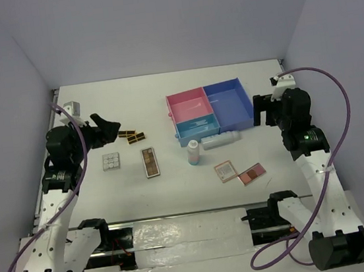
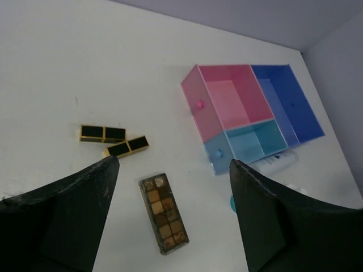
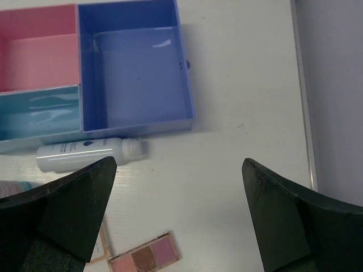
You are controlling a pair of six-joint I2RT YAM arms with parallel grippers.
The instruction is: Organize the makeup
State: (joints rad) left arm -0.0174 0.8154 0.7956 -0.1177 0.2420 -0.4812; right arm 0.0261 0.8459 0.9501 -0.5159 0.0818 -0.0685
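The makeup lies spread on the white table. Two black-gold pieces (image 1: 131, 135) (image 2: 102, 134) rest at the back left, with a white grid palette (image 1: 111, 162) and a long brown palette (image 1: 150, 162) (image 2: 164, 220) in front of them. One whitish bottle (image 1: 194, 152) stands upright. Another bottle (image 1: 221, 140) (image 3: 85, 153) lies against the tray's front. Two square compacts (image 1: 225, 170) (image 1: 252, 174) (image 3: 143, 256) sit front right. My left gripper (image 1: 103, 128) (image 2: 173, 161) hovers open beside the black-gold pieces. My right gripper (image 1: 263, 109) (image 3: 178, 161) hangs open right of the tray, holding nothing.
The pink-and-blue compartment tray (image 1: 228, 107) (image 2: 227, 96) (image 3: 136, 79) stands at the back centre, its compartments showing nothing inside. Lavender walls close off the back and both sides. A grey strip (image 3: 303, 96) runs along the table's right edge.
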